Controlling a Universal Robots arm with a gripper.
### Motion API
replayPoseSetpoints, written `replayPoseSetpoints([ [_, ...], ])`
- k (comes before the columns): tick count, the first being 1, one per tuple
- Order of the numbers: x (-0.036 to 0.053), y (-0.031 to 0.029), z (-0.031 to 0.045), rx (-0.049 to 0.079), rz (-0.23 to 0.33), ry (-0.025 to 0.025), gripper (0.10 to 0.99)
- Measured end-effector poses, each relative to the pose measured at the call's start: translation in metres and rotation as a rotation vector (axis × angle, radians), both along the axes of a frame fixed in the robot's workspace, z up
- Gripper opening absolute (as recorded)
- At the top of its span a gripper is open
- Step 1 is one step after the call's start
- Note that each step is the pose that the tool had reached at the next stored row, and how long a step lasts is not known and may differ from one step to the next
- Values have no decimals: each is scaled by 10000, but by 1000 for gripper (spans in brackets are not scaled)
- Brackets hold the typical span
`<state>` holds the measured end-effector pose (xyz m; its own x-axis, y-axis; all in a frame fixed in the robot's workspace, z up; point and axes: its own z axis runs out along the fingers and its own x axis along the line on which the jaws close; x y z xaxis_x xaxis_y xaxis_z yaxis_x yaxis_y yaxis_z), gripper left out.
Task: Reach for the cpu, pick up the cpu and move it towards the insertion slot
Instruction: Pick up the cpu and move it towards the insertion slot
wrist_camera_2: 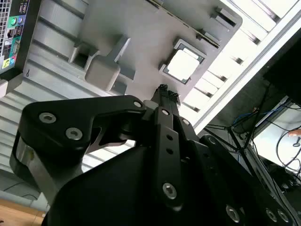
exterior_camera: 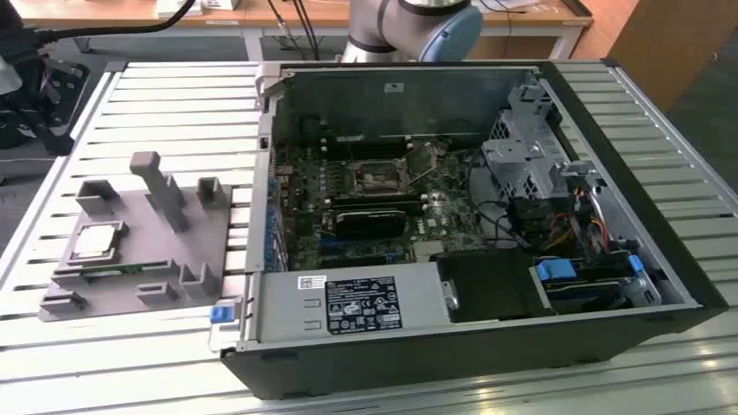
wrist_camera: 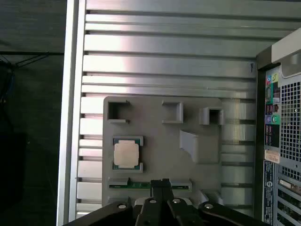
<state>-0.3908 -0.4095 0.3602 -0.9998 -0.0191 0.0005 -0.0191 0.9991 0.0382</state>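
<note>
At the reach stage only. Hanging over the grey holder on the slatted counter, with the end effector clenched on nothing, tips above the green strip at the holder's edge. Not yet touching the cpu, lying flat in its square recess near that strip, on the exterior view's left. No grasp, no lift, no carry so far. Well apart from the insertion slot, deep inside the open computer case toward the exterior view's right.
</note>
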Motion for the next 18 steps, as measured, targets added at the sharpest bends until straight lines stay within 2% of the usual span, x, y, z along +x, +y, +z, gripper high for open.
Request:
replayPoseSetpoints([
  [7, -34, 0, -3, 0, -1, 0, 106],
  [18, -266, 0, -29, 0, -1, 0, 106],
])
